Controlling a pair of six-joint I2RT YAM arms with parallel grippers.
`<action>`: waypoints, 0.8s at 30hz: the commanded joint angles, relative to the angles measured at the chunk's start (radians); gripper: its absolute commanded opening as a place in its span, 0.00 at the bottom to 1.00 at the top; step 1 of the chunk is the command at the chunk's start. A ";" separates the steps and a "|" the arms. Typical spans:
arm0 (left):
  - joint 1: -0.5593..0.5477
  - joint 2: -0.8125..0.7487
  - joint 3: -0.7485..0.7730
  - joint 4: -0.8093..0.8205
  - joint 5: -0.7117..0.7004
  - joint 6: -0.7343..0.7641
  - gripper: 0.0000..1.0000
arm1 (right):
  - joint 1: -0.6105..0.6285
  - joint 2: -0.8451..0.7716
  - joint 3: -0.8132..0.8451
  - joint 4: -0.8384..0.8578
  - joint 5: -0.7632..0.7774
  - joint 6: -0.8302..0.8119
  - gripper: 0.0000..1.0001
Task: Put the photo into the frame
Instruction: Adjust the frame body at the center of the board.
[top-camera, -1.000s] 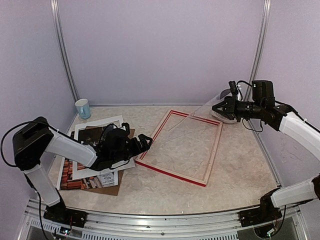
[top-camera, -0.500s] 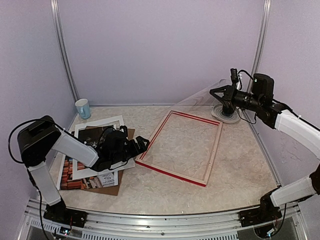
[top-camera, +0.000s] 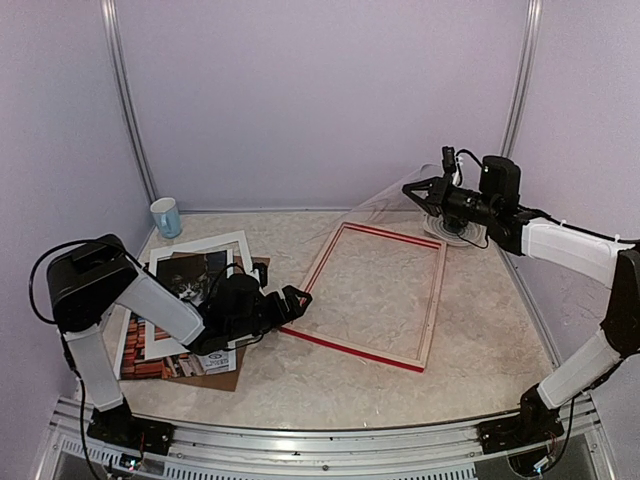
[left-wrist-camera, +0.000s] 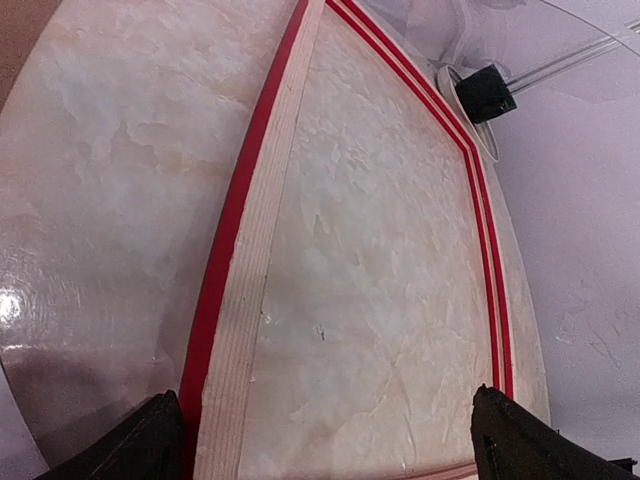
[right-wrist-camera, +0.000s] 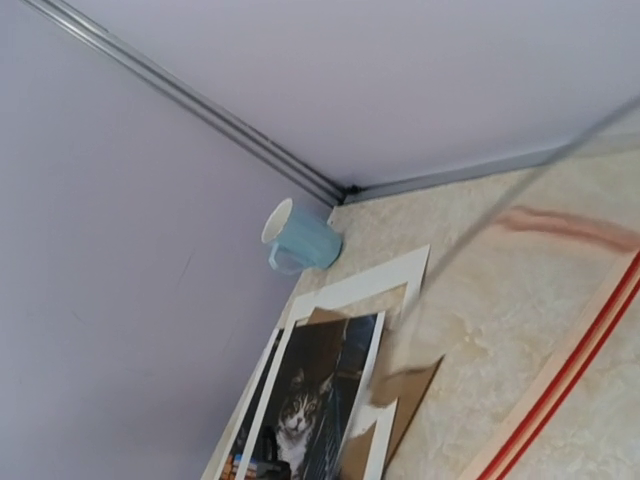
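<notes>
The red frame (top-camera: 312, 272) lies flat, pale wood back up, in the middle of the table. The cat photo (top-camera: 188, 285) lies at the left on a stack with the white mat and brown board; it also shows in the right wrist view (right-wrist-camera: 305, 420). My left gripper (top-camera: 295, 297) is open and low at the frame's near-left corner. In the left wrist view its fingers (left-wrist-camera: 155, 440) stand wide apart over the frame's (left-wrist-camera: 240, 300) end. My right gripper (top-camera: 420, 190) holds a clear pane (top-camera: 385, 205) tilted up above the frame's far end.
A white mat (top-camera: 205, 247) and a brown backing board (top-camera: 225, 378) lie under and around the photo. A blue cup (top-camera: 165, 216) stands at the back left. A round white stand (top-camera: 450, 232) sits at the back right, below my right gripper. Purple walls close three sides.
My right gripper has moved the raised clear pane to the left. My left gripper has slid right to the frame's corner, uncovering the cat on the photo.
</notes>
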 joint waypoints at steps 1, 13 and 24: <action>-0.019 0.018 -0.040 0.071 0.042 -0.019 0.99 | 0.026 0.012 0.032 0.088 -0.027 0.007 0.00; -0.036 -0.073 -0.131 0.123 0.033 -0.017 0.99 | 0.089 -0.116 -0.210 0.173 -0.014 0.115 0.00; -0.045 -0.265 -0.208 0.134 -0.013 0.029 0.99 | 0.089 -0.217 -0.462 0.090 0.086 0.082 0.00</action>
